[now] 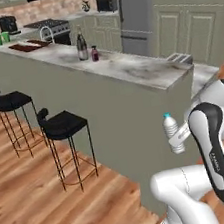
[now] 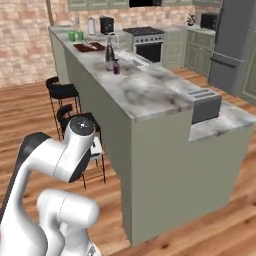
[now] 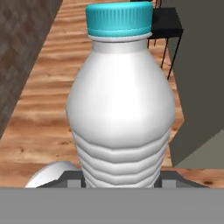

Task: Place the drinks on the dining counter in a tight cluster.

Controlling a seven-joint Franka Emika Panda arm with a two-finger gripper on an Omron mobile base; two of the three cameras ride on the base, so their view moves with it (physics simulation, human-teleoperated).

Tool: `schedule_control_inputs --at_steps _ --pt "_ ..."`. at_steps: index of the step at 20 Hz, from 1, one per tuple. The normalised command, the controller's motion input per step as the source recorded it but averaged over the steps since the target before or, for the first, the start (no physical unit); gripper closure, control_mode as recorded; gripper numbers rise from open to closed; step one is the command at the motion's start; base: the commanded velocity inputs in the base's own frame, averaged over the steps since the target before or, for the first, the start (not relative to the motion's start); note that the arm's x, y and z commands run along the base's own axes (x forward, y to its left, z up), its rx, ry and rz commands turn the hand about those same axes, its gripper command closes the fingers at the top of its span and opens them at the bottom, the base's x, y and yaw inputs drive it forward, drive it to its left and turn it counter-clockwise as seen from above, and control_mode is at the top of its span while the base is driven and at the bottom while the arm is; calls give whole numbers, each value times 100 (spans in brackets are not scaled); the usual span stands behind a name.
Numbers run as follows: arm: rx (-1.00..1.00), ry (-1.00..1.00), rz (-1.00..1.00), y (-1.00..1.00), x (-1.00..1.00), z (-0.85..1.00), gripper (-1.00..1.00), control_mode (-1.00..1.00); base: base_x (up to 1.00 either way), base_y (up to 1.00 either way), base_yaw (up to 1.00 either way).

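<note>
The gripper (image 1: 180, 137) is closed around the lower body of a pale water bottle (image 1: 172, 132) with a teal cap, held upright and low beside the near end of the dining counter (image 1: 143, 71). Far along it stand the wine bottle (image 1: 81, 46) and maroon bottle (image 1: 95, 54). Lifting too late would likely knock the bottle against the counter's edge.
</note>
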Motion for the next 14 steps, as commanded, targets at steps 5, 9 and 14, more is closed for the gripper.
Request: schedule_control_inputs --at_steps 5,9,14 --pt "0 0 0 0 0 0 100 100 26 99 -62" --pt "0 0 0 0 0 0 100 100 14 99 -58" --pt "0 0 0 0 0 0 100 100 0 92 -46"
